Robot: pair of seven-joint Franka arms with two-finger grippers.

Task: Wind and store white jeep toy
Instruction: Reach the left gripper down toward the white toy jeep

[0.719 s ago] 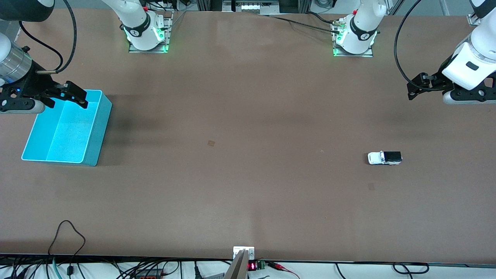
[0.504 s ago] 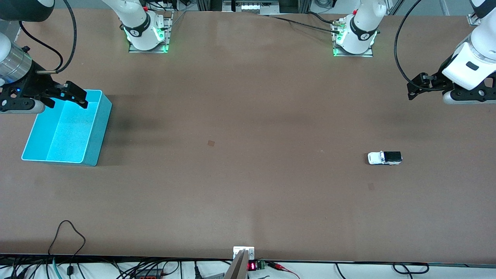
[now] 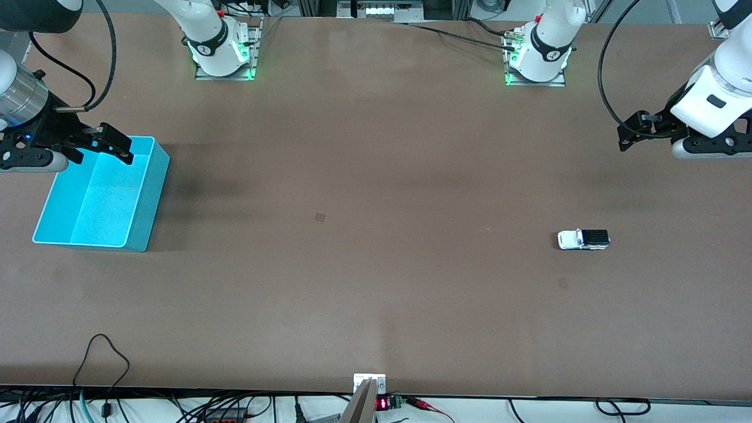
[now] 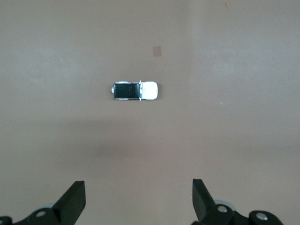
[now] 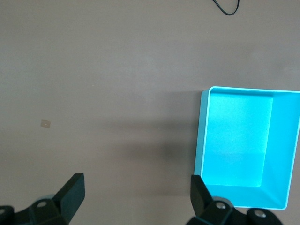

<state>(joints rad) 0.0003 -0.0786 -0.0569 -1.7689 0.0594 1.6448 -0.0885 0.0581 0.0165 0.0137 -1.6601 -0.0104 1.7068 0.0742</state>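
The white jeep toy [image 3: 583, 239] is tiny, with a black rear roof, and stands on the brown table toward the left arm's end. It also shows in the left wrist view [image 4: 135, 90]. My left gripper [image 3: 630, 134] hangs open and empty over bare table, well apart from the jeep; its fingers [image 4: 73, 200] show wide apart. The turquoise bin [image 3: 150, 198] stands empty at the right arm's end and also shows in the right wrist view [image 5: 203, 136]. My right gripper [image 3: 113, 145] hangs open and empty in the air by the bin's rim.
Small tape marks lie on the table near the middle [image 3: 320, 217] and near the jeep [image 3: 563, 282]. The arm bases [image 3: 222, 50] stand along the table's edge farthest from the camera. A black cable [image 3: 103, 352] loops over the table's edge nearest the camera.
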